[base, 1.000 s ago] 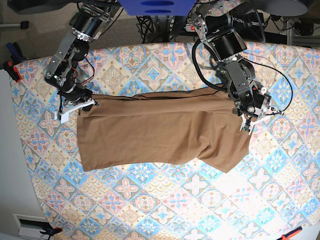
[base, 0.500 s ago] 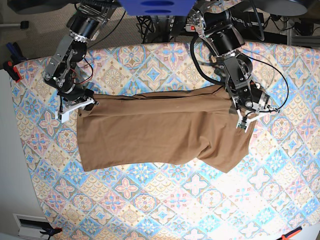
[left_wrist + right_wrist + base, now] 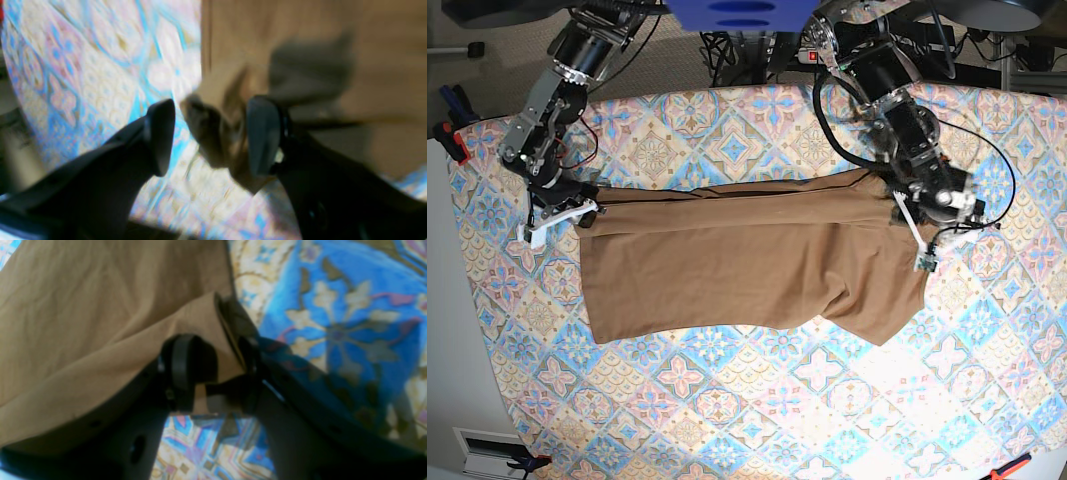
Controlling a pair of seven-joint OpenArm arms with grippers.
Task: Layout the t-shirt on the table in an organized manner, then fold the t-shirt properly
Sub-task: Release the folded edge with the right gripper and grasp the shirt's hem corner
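The tan-brown t-shirt [image 3: 747, 260] lies spread in a wide band across the patterned table [image 3: 727, 400]. My left gripper [image 3: 917, 238] sits at the shirt's right end. In the left wrist view it [image 3: 211, 136] is open, its fingers wide apart, with a blurred corner of t-shirt [image 3: 300, 40] between them near the right finger. My right gripper [image 3: 562, 215] is at the shirt's upper left corner. In the right wrist view it [image 3: 217, 373] is open, and a folded edge of the t-shirt [image 3: 83, 306] rests loosely between the fingers.
Clamps grip the table's edge at the left [image 3: 452, 140], bottom left [image 3: 527, 462] and bottom right [image 3: 1012, 465]. Cables and the arm bases [image 3: 747, 40] crowd the far side. Patterned cloth [image 3: 333, 323] shows beside each gripper.
Both grippers have gone from shut on the shirt's corners to open. The right gripper shifted outward to the left in the base view, and the left gripper drifted slightly right.
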